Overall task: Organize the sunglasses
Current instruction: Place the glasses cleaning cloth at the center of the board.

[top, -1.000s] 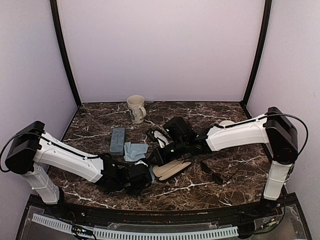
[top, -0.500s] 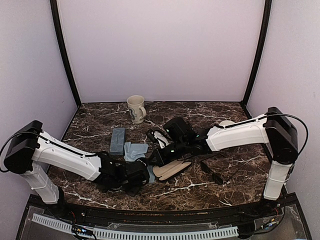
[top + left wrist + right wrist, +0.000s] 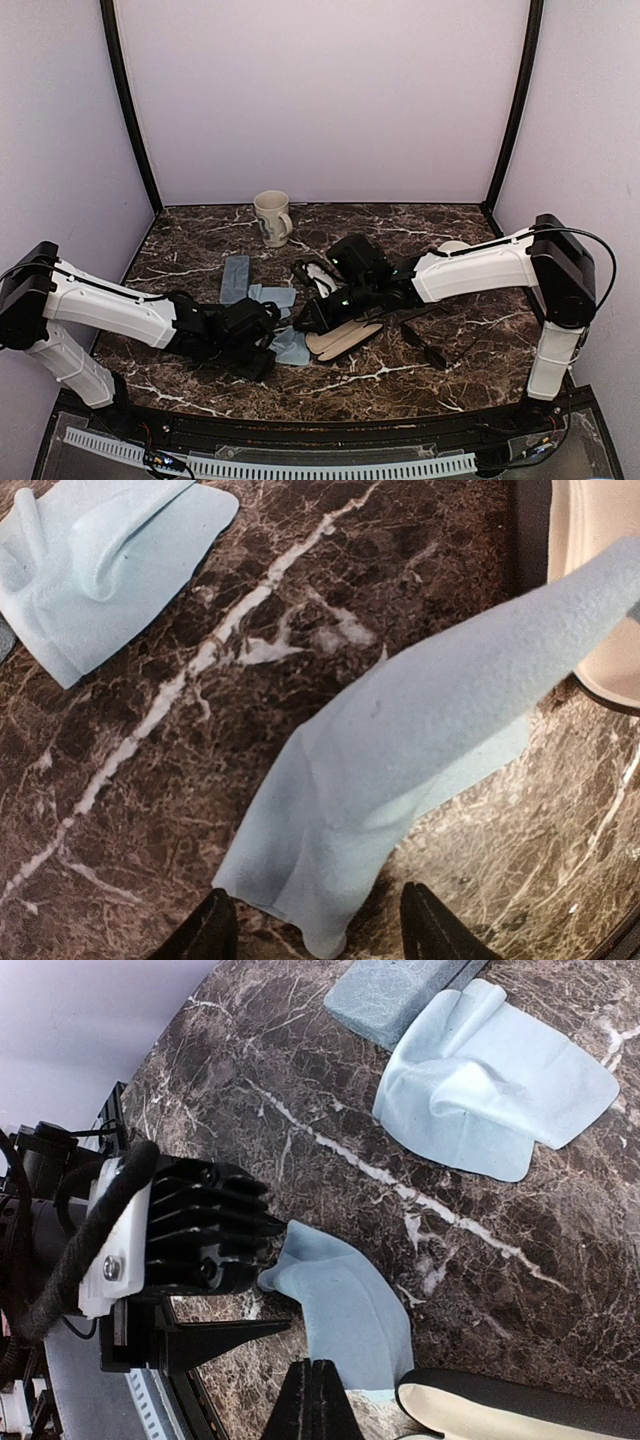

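Left arm [image 3: 110,310] has drawn back leftward and lies stretched low over the table. Right arm [image 3: 470,270] reaches across to the middle. Left gripper [image 3: 318,932] is spread wide at the cloth's [image 3: 400,750] near edge. Right gripper [image 3: 318,1400] pinches the cloth's raised end beside the open case [image 3: 345,338]. Sunglasses [image 3: 424,342] lie right of the case.

case [image 3: 590,520] and cloth [image 3: 420,750] cropped, left end effector [image 3: 315,895] mostly offscreen
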Action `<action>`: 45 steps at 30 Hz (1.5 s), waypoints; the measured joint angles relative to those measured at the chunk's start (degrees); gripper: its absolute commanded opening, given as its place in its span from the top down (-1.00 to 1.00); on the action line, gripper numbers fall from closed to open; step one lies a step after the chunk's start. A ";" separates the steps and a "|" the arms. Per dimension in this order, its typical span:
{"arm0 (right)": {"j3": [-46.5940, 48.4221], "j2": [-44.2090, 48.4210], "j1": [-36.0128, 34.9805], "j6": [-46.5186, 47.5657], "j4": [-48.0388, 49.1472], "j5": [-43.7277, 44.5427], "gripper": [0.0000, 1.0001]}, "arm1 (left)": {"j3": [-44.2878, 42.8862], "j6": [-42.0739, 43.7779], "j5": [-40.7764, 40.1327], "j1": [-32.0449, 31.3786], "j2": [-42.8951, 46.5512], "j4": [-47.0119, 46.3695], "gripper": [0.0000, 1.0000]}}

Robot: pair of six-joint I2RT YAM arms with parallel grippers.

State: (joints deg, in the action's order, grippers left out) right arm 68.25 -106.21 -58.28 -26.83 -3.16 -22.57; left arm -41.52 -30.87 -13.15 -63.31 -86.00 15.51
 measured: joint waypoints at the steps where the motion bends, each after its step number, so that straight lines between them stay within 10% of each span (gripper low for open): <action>1: 0.00 -0.02 0.00 0.00 -0.02 -0.02 1.00 | 0.02 0.26 0.42 -0.02 0.00 -0.26 -0.19; 17: 0.11 -1.57 0.22 0.02 -0.09 -1.07 1.00 | -1.01 4.26 1.16 -1.81 -0.59 -0.61 0.36; 45: 1.09 -2.60 1.99 0.26 -0.31 -2.21 1.00 | -1.53 6.05 0.35 3.58 -3.93 -3.58 0.53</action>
State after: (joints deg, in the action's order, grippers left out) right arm 69.34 -108.81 -56.29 -26.57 -3.46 -24.77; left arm -43.05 -24.82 -12.80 -59.72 -89.93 11.92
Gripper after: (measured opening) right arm 0.006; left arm 0.233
